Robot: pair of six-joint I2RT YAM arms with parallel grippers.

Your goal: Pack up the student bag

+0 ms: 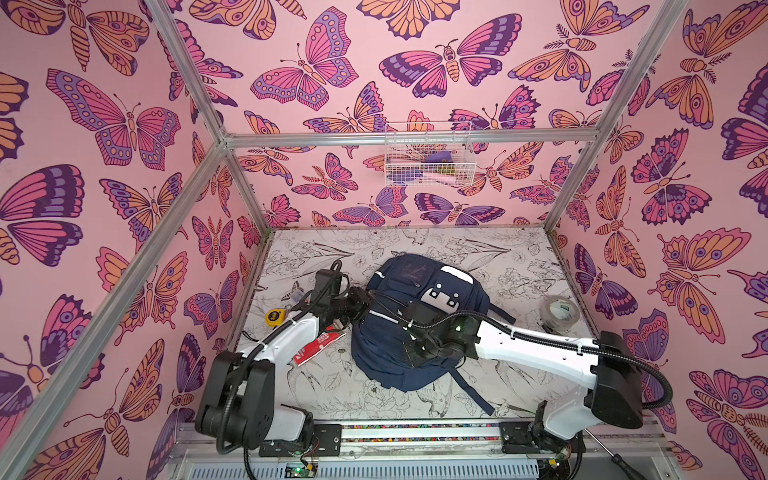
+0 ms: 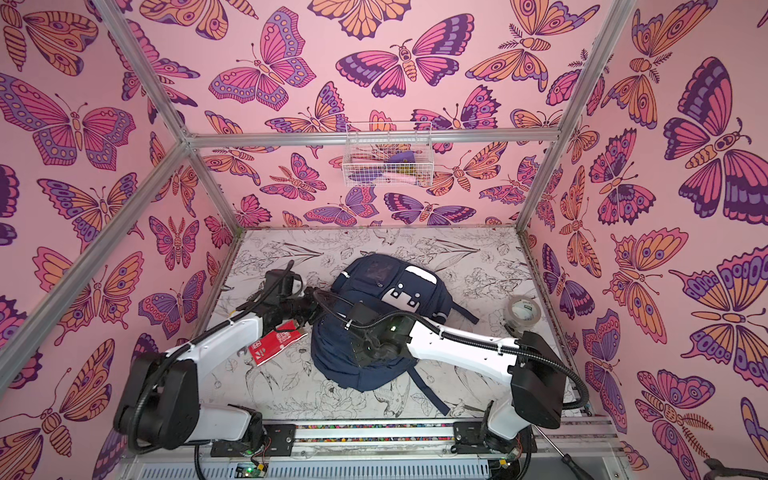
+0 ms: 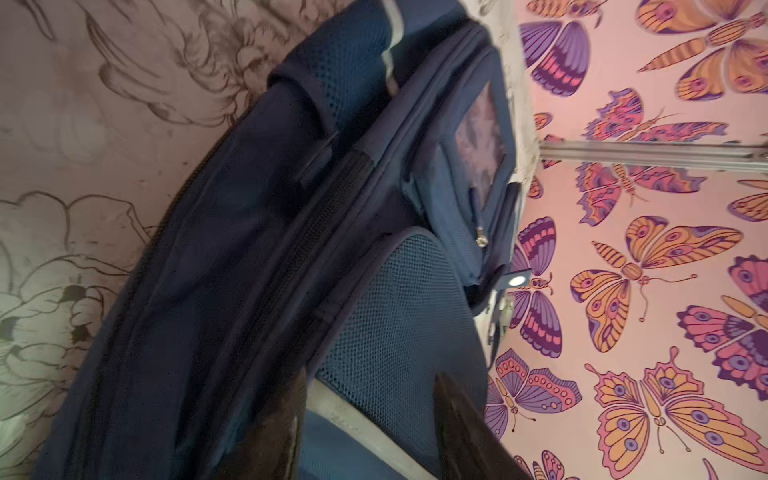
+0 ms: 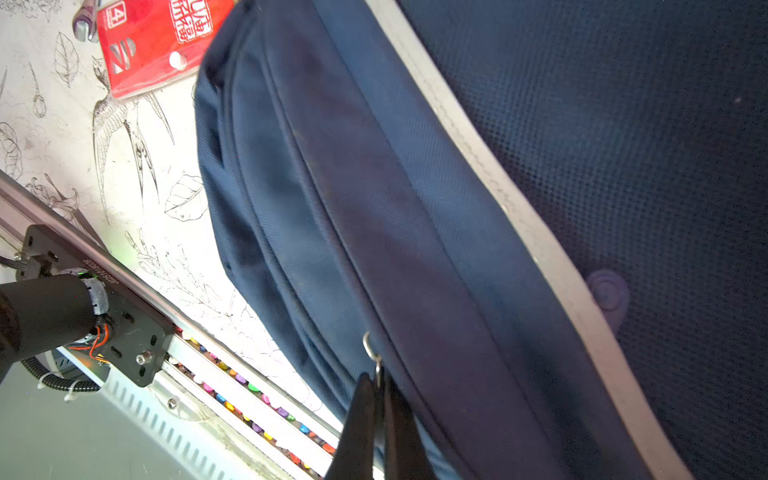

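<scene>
two pincers were at one large navy-blue fabric backpack (image 1: 384, 357) mid-table on the white flower-printed tabletop (image 1: 519, 257): right gripper (image 4: 376, 380) was clenched on a metal zipper pull (image 4: 377, 365) at its near end, left gripper (image 3: 370, 378) stood released, fingers (image 3: 457, 415) parted beside its left mesh flank

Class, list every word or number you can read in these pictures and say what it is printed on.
"4": on the red packet.
Chinese characters on that packet: too blurred to read.
Green label on the tape roll: too small to read.
Code on the front rail: too small to read.
</scene>
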